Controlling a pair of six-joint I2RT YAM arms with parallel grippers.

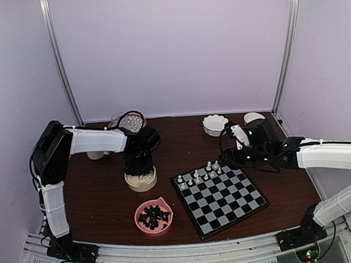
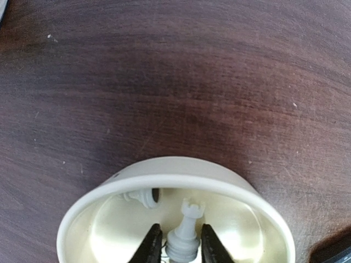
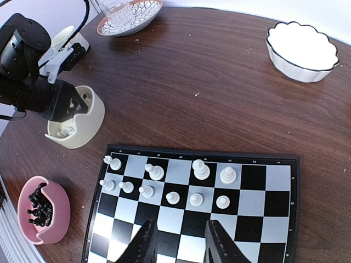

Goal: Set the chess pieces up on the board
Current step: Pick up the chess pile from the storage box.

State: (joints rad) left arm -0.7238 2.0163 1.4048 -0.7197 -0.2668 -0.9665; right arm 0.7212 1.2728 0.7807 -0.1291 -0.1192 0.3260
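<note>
Your left arm folds in from 8 o'clock, wrist pointing straight down. The left gripper has narrow jaws flanking a rook; clamp unclear. Your right arm reaches in from 3 o'clock, right gripper jaws parted and empty.

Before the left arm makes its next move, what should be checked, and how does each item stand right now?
1. The rook sits inside the left gripper: ok.
2. Grip on the rook is firm: cannot tell.
3. The rook is upright: not ok.
4. The right gripper is open and empty: ok.
5. The board has free squares in its far row: ok.
</note>
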